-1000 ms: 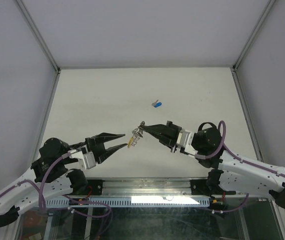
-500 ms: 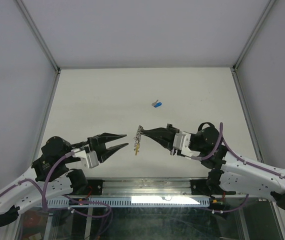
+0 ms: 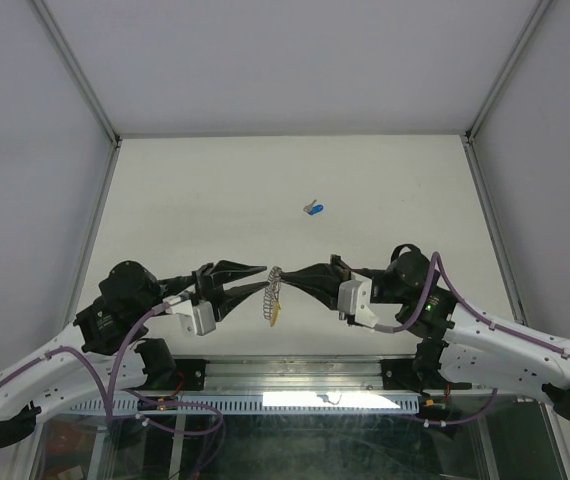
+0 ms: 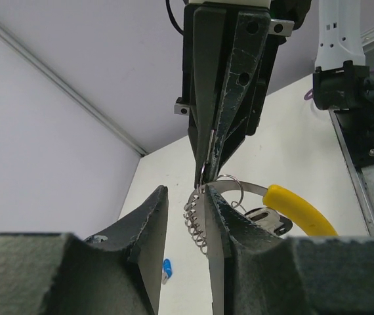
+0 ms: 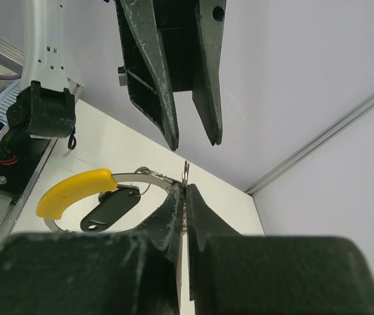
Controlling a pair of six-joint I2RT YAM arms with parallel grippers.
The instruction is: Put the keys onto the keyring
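The keyring [image 3: 274, 291] is held up, pinched tight by the right gripper [image 3: 284, 272], so the left gripper [image 3: 264, 278], jaws parted, can be closed on it.

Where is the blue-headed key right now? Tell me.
In the top view the blue-headed key lies alone on the table, just right of centre, beyond the keyring where the left gripper and right gripper meet.

The overhead camera looks down on the whole table [image 3: 215, 180] from high at its near edge, while both wrist cameras — close in, facing each other — share the keyring [image 4: 298, 207].
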